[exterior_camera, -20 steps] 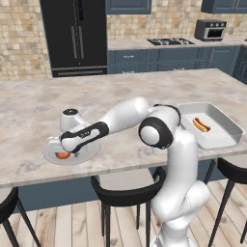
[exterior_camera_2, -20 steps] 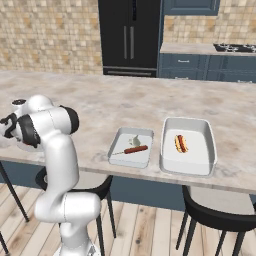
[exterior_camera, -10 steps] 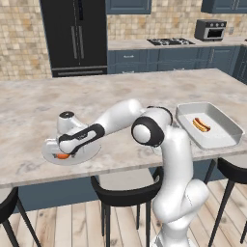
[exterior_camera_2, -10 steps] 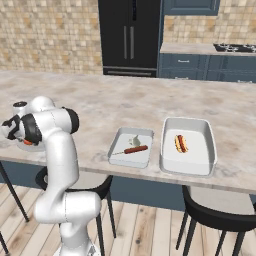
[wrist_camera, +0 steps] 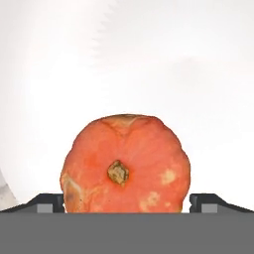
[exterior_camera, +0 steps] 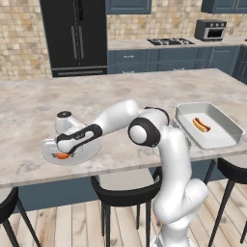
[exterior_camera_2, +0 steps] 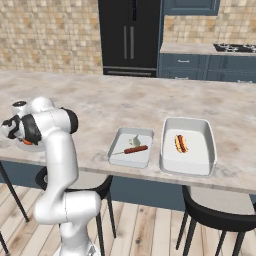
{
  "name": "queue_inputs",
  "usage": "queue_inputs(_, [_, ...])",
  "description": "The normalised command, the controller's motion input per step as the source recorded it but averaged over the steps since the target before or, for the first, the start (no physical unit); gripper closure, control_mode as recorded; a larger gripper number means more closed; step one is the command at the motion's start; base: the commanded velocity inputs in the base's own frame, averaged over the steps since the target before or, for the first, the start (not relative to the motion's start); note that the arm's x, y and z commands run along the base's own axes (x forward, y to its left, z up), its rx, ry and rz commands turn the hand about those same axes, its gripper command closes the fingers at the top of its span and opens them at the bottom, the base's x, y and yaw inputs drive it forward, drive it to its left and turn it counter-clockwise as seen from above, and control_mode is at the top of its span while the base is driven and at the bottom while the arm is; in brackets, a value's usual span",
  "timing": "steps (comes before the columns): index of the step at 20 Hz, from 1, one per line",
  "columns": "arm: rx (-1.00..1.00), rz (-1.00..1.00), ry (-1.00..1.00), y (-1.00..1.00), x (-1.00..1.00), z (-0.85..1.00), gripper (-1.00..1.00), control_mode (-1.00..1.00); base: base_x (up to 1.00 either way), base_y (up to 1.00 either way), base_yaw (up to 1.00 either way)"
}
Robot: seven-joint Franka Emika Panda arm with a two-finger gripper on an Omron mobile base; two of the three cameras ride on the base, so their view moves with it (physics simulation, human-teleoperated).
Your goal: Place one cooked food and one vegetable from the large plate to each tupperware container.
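Your two-finger gripper (wrist_camera: 127,203) stands fully open, holding nothing, straddling the round orange-red tomato (wrist_camera: 126,163) at six o'clock on the wide light-grey plate (exterior_camera: 86,153). Expect smooth, soft, rolling flesh; grip gently across its widest middle.

- Marble island (exterior_camera: 120,96) in front; black stools (exterior_camera: 125,198) tucked under its near edge, on a pale wood floor (exterior_camera: 58,226)
- Behind the island: black fridge (exterior_camera: 75,36); navy cabinets (exterior_camera: 169,60); stovetop (exterior_camera: 171,42); toaster oven (exterior_camera: 210,30); tan stone-tile wall (exterior_camera: 19,41)
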Motion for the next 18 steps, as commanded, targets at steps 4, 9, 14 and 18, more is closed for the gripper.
queue_inputs(4, [-0.01, 0.00, 0.00, -0.02, 0.20, -0.18, 1.00, -1.00, 0.00, 0.00, 0.00])
queue_inputs(9, [0.00, 0.00, -0.09, -0.23, -0.18, 0.07, 1.00, -1.00, 0.00, 0.00, 0.00])
queue_inputs(14, [0.05, 0.00, -0.07, -0.94, -0.79, 0.41, 1.00, -1.00, 0.00, 0.00, 0.00])
queue_inputs(18, [0.09, 0.00, 0.00, -1.00, -0.28, 0.71, 1.00, -1.00, 0.00, 0.00, 0.00])
